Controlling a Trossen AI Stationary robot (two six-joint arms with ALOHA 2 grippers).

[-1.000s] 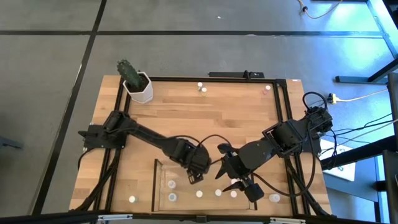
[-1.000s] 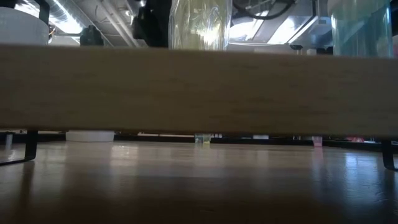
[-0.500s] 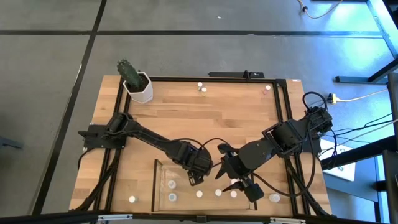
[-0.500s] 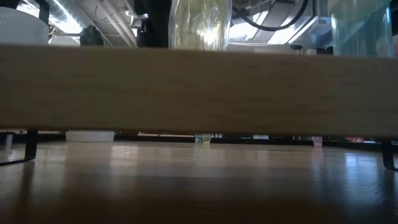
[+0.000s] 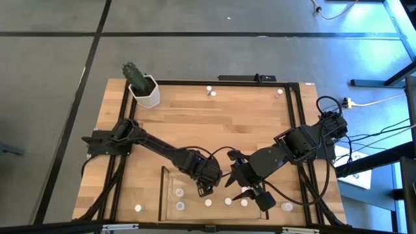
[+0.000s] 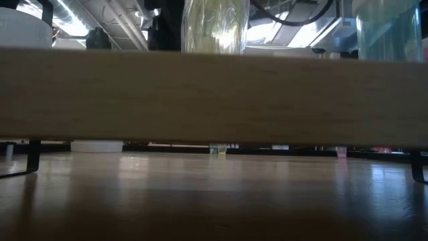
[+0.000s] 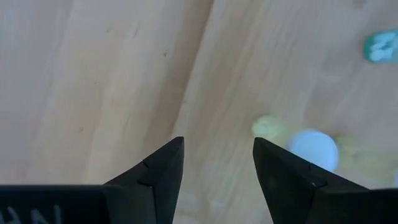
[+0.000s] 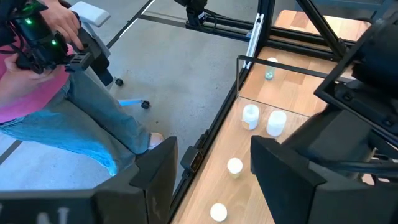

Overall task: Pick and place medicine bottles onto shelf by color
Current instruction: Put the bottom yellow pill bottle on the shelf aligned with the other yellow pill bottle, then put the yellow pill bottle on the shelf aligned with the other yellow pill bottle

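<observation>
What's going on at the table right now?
Both arms are over the shelf at the table's near edge, sorting medicine bottles. The left gripper is open and empty above the shelf's wood floor, with a white-capped bottle just beside its fingers. The right gripper is open too, holding nothing. Several bottles already stand in the shelf; three others wait at the far edge.

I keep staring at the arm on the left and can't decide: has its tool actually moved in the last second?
Yes, slightly. In the high view the left tool has crept over the shelf toward the table's near edge.
</observation>
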